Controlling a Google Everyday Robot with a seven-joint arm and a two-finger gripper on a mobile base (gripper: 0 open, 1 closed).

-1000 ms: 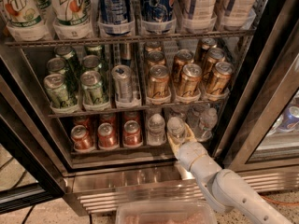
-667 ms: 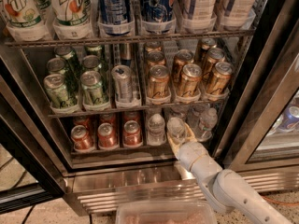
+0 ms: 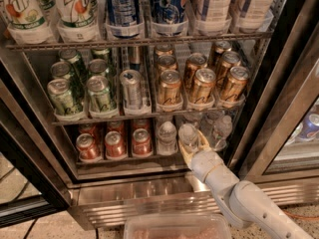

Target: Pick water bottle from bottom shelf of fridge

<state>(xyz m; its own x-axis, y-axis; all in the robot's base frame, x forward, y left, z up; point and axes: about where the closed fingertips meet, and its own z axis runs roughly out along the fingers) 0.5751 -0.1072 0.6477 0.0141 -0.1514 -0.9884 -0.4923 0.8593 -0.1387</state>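
The fridge (image 3: 149,199) stands open in front of me. On its bottom shelf (image 3: 124,160), a small clear water bottle (image 3: 188,132) stands in the right half, with similar bottles to its left (image 3: 167,136) and right (image 3: 222,128). My gripper (image 3: 193,144) reaches in from the lower right. Its tan fingers (image 3: 203,140) sit against both sides of that middle bottle, low on its body. The bottle still stands upright on the rack.
Red soda cans (image 3: 114,144) fill the shelf's left lanes. Gold cans (image 3: 202,86) and green cans (image 3: 99,93) sit on the rack above, close over the bottle tops. A dark door edge (image 3: 30,168) is at the left and a steel post (image 3: 284,113) at the right. A clear plastic bin (image 3: 177,226) lies below.
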